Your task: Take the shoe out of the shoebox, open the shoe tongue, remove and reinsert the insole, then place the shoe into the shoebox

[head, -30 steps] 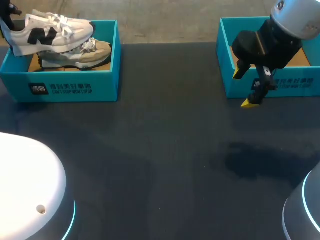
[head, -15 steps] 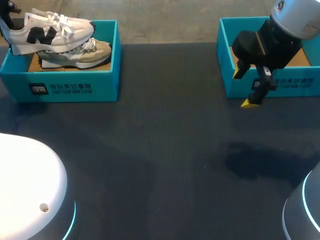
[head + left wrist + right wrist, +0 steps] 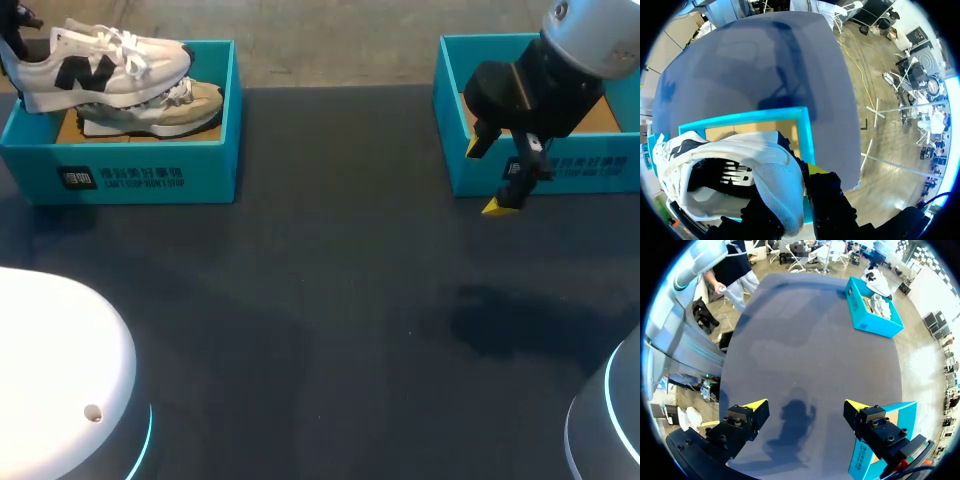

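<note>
My left gripper (image 3: 790,200) is shut on the heel of a white shoe (image 3: 740,165) with a dark logo. It holds the shoe (image 3: 110,65) over the far left part of the teal shoebox (image 3: 150,175), toe pointing right. A second, beige shoe (image 3: 190,110) lies in that box under it. In the head view only a dark bit of the left gripper (image 3: 14,22) shows at the heel. My right gripper (image 3: 805,407) hangs open and empty above the dark table, in front of a second teal shoebox (image 3: 560,175); in the head view the right gripper (image 3: 488,178) is at that box's front left corner.
The dark table (image 3: 330,320) spreads wide between the two boxes and toward the near edge. The right wrist view shows the left shoebox (image 3: 875,320) far ahead and the right box (image 3: 885,440) close beside the right finger.
The white shoe has shifted very slightly in the left gripper, its heel end a touch higher. The right arm has not moved.
</note>
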